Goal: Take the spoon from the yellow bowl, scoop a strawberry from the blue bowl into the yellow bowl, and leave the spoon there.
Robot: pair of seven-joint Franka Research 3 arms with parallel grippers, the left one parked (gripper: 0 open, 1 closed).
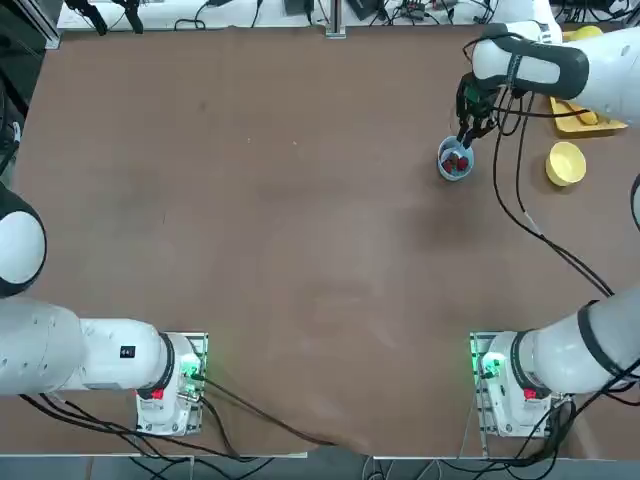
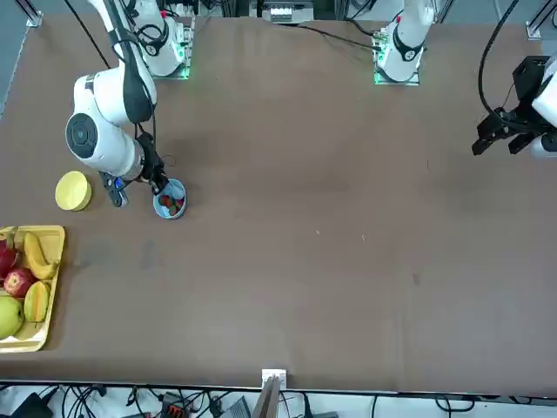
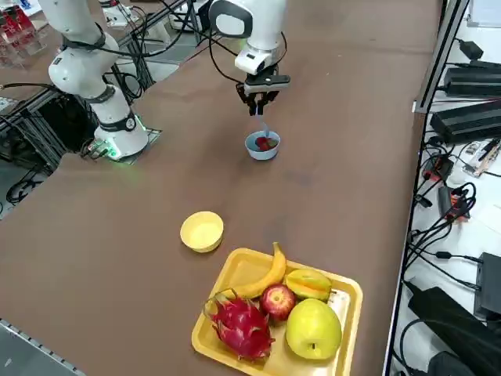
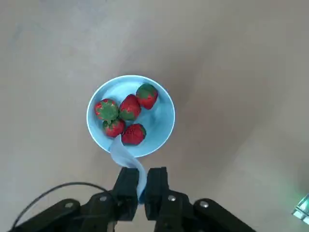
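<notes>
My right gripper [image 4: 140, 186] is shut on the handle of the light-blue spoon [image 4: 126, 158], just above the blue bowl [image 4: 162, 121]. The spoon's bowl end hangs over the near rim of the blue bowl, next to several strawberries [image 4: 124, 114] lying inside. From overhead the gripper [image 1: 470, 128] hovers at the blue bowl [image 1: 455, 162]. The yellow bowl [image 1: 565, 164] stands empty to the right of it, also seen in the side view [image 3: 202, 231] and front view [image 2: 73, 191].
A rectangular yellow tray [image 3: 341, 291] holding a banana, an apple, a dragon fruit and other fruit sits at the table's far right edge [image 1: 590, 122]. Black cables trail from the right arm over the table near the bowls.
</notes>
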